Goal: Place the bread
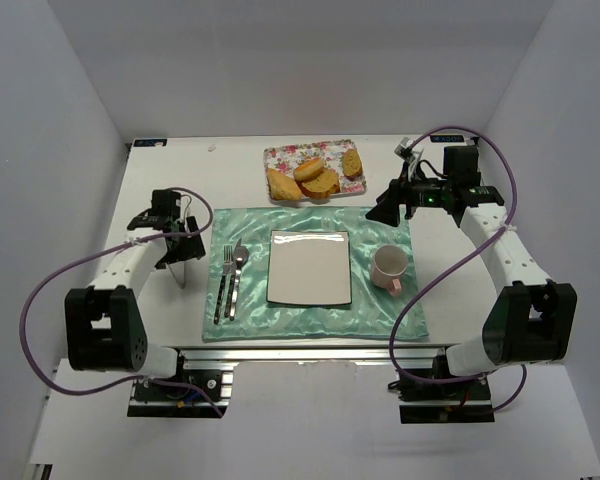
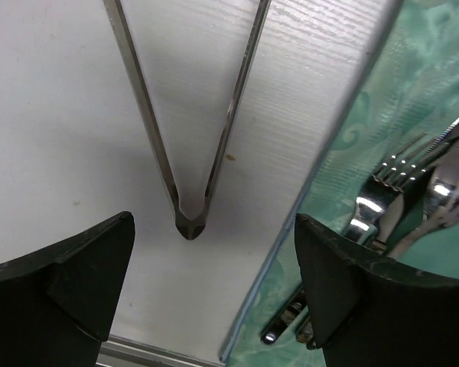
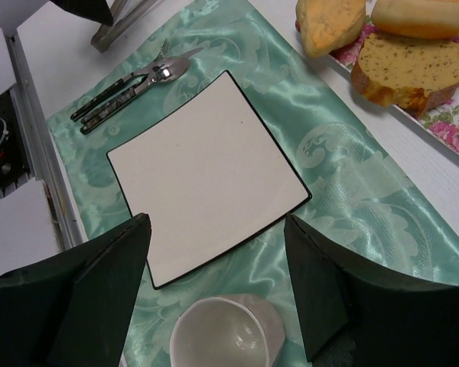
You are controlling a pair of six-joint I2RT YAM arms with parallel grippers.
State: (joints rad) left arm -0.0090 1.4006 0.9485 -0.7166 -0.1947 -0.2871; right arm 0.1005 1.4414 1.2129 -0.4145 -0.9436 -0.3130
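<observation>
Bread on floral tray, square plate on green placemat

The left pincer and right pincer have black wedge-shaped fingers; behind them run white arm links, black joint housings and looping purple cables.

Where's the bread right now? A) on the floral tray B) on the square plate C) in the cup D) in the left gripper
A: all the bread lies on the floral tray at the far side of the table, and the square plate is bare.
</observation>
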